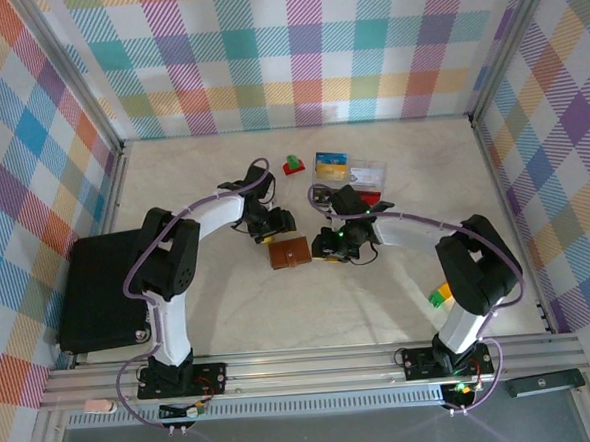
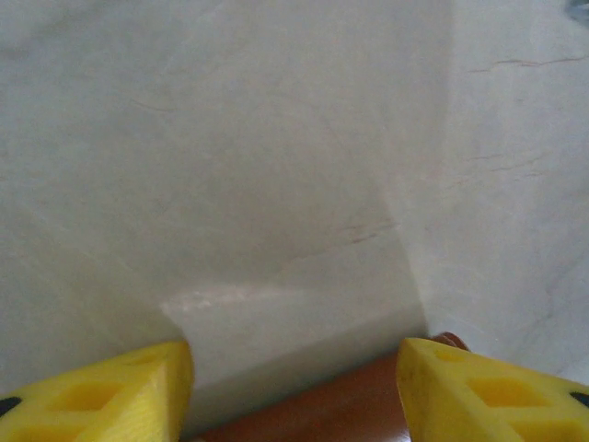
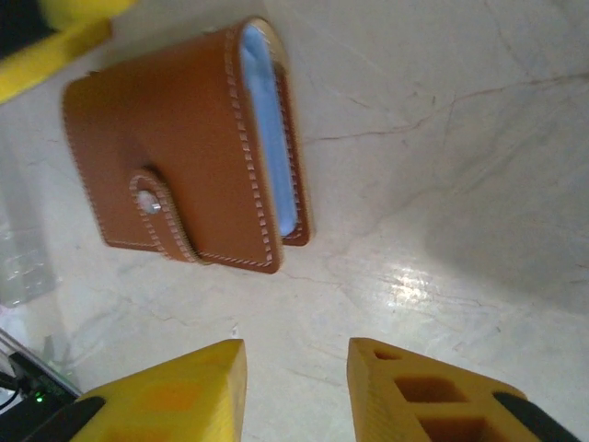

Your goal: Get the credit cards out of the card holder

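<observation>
1. Plainly, the wallet (image 3: 175, 157) lies shut and strapped on the table (image 3: 442, 184), upper left in the right wrist view; cards hidden inside.
2. With the left claw (image 2: 290, 359) apart over its edge, closing there could just shove it.
3. If the right claw (image 3: 296, 354), apart and empty at bottom centre, misses the strap, nothing opens.

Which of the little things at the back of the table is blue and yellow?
The flat card in the middle; the block left of it is red and green, the box on its right clear.
</observation>
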